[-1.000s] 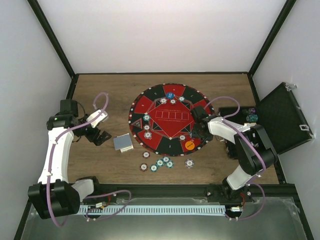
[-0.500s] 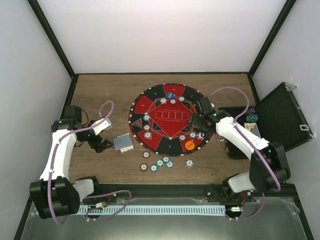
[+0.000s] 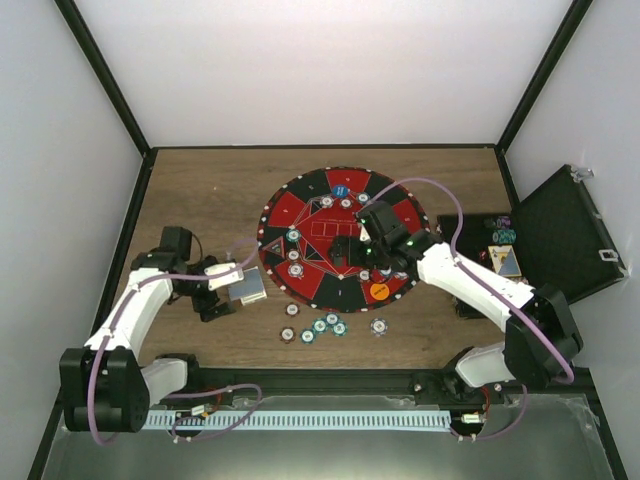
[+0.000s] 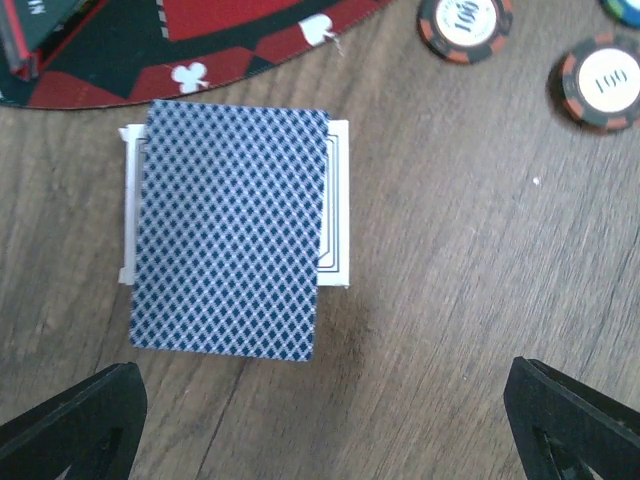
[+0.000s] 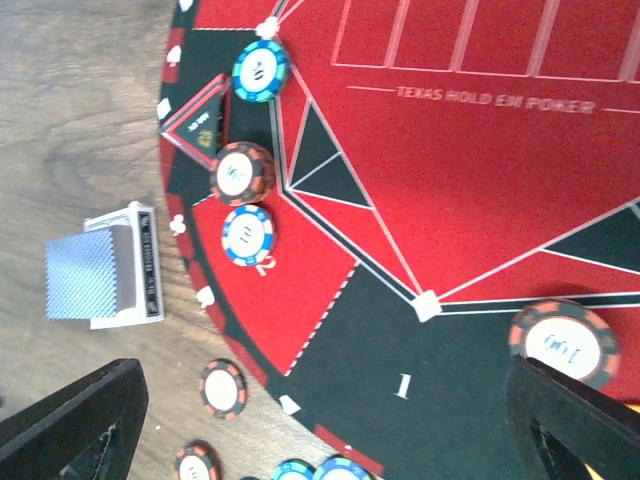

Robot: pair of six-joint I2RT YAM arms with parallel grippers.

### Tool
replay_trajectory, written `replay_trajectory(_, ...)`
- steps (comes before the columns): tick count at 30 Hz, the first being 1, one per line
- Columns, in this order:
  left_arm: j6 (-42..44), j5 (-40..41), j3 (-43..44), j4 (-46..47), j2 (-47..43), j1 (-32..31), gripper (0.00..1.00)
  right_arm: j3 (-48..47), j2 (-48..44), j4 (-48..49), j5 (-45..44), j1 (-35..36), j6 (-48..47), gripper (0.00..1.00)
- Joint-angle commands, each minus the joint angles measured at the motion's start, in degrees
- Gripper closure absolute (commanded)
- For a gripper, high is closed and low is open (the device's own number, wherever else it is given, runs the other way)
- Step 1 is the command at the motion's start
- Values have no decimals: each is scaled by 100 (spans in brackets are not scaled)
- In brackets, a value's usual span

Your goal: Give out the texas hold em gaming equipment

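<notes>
A deck of grey-blue-backed cards [image 3: 247, 285] lies on the wood just left of the mat; its top card is skewed [image 4: 230, 230]. My left gripper [image 3: 224, 289] is open and empty, just left of the deck, with the deck ahead between the spread fingers [image 4: 70, 430]. My right gripper [image 3: 368, 245] is open and empty above the mat's middle. Below it the right wrist view shows chips on the mat's left side [image 5: 242, 172] and a red chip [image 5: 563, 343]. More chips lie on the table [image 3: 320, 325]. A blue button [image 3: 341, 190] and an orange button [image 3: 380, 291] sit on the mat.
The round red-and-black mat [image 3: 330, 290] lies mid-table. A black hinged case [image 3: 570, 235] stands open at the right edge with chips inside [image 3: 503, 232]. Black frame posts and white walls enclose the table.
My left gripper has moved right, up to the deck. My right gripper has swung left from the mat's right edge to over its middle.
</notes>
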State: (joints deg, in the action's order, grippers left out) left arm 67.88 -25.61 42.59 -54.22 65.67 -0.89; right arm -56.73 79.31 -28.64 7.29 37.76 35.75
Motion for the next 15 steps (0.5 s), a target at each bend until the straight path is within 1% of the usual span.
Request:
replay_trajectory(1, 690, 166, -230, 417, -165, -177, 0, 43, -8, 486, 671, 141, -2, 1)
replay_trajectory(6, 835, 227, -125, 458, -7, -257, 0, -33, 130, 489, 644, 322, -57, 1)
replay_trajectory(12, 959, 398, -164, 622, 236, -375, 0, 7, 60, 547, 503, 365, 6, 3)
replay_trajectory(15, 930, 347, -139, 771, 401, -386, 0, 1, 0, 570, 480, 364, 20, 3)
